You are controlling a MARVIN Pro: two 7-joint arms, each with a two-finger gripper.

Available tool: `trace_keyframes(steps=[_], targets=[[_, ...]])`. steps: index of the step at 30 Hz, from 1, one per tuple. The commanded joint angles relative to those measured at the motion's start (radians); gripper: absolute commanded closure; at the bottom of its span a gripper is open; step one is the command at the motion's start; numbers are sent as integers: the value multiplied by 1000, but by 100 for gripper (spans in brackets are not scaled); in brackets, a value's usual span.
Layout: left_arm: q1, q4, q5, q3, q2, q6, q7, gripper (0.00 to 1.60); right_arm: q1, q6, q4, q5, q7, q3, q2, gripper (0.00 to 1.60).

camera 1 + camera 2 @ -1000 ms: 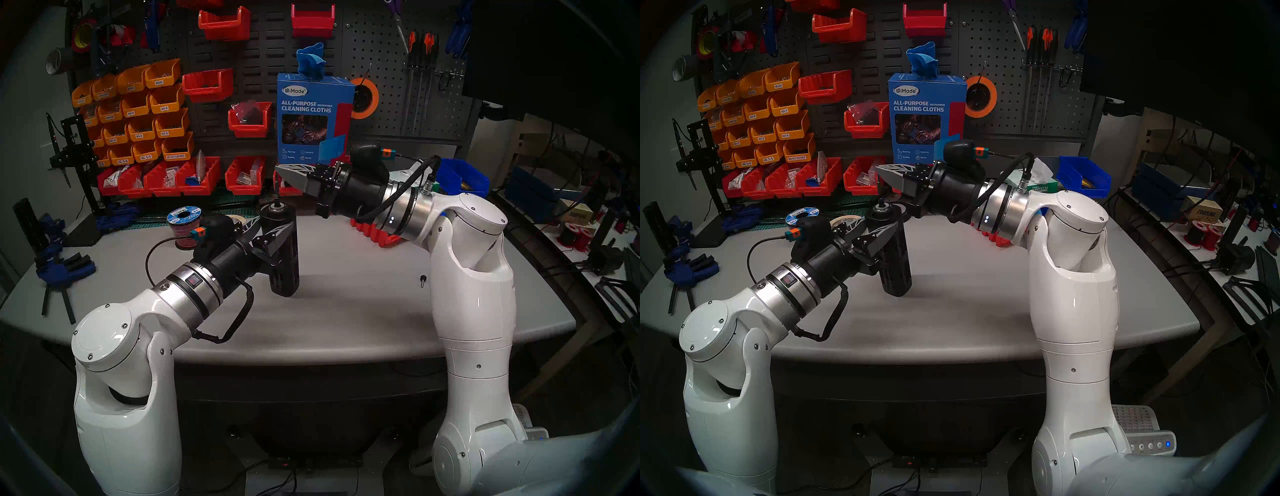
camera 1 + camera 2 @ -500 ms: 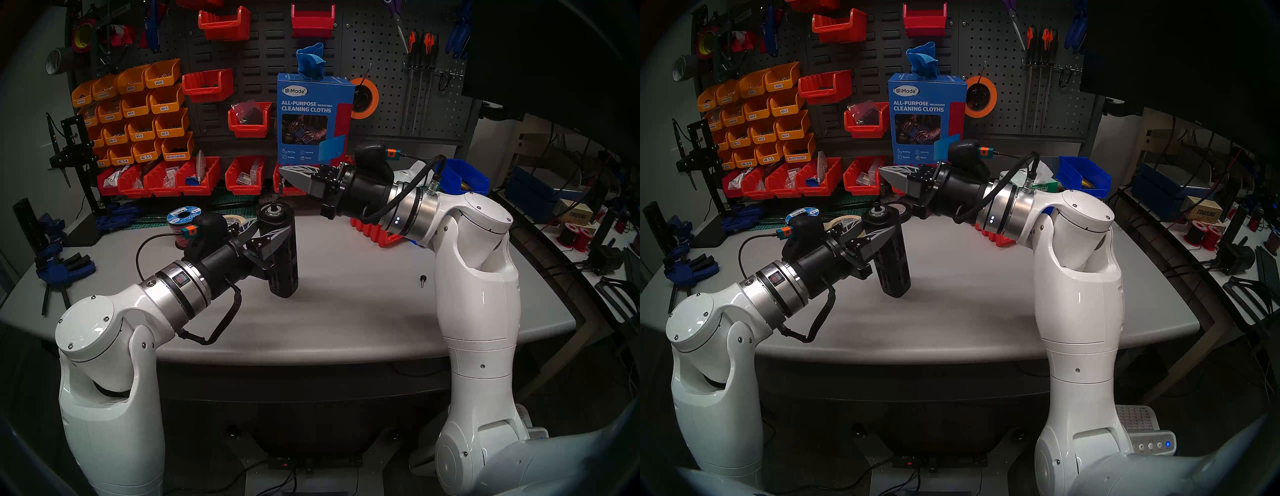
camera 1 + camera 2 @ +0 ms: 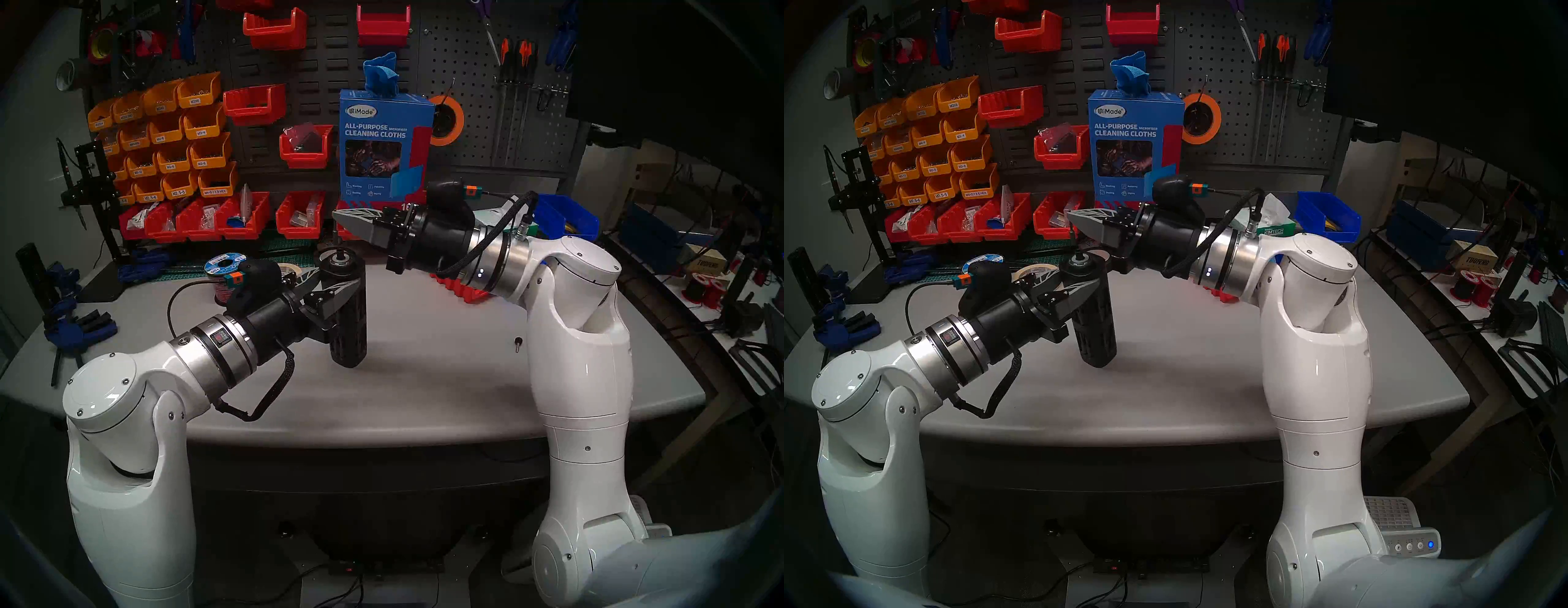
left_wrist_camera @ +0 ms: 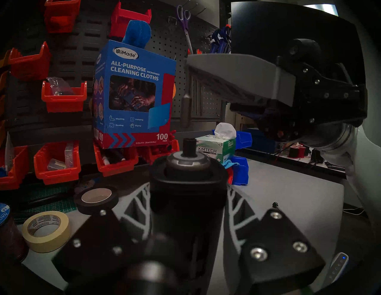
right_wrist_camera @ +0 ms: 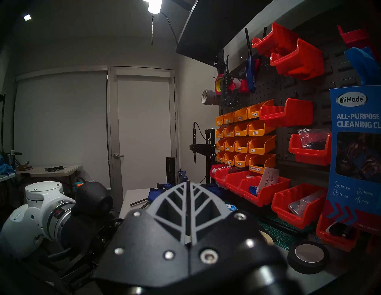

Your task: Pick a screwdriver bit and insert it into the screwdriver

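The screwdriver (image 3: 348, 322), a black slotted cylinder with a silver-ringed socket (image 4: 189, 147) on top, stands about upright at mid-table. My left gripper (image 3: 337, 278) is shut on its upper body; it also shows in the head right view (image 3: 1096, 322). My right gripper (image 3: 335, 215) is shut on the screwdriver bit (image 4: 186, 109), a thin dark rod hanging down from its fingertips. The bit's lower end hangs a short gap above the socket, slightly to its left in the left wrist view. The bit shows as a dark line between the shut fingers (image 5: 188, 206).
A short pin with a round black head (image 3: 518, 342) lies on the table by the right arm. A red rack (image 3: 462, 291) sits under the right wrist. Tape rolls (image 4: 46, 230) and a wire spool (image 3: 225, 271) are behind the left gripper. Bins and a blue cloth box (image 3: 384, 144) stand at the back.
My right gripper with the bit first drew slightly right, then moved left and a little down, over the socket. My left arm's elbow swung outward; the screwdriver barely shifted.
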Motion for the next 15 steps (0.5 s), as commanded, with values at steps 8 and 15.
trace_keyframes(steps=[8,15], targets=[[-28,-18,8,10,10,14,17,160,17,-2,-46,-1,-8,15,-1,160],[-22,-18,3,9,15,16,18,160,6,3,-54,-2,-13,19,-1,160]])
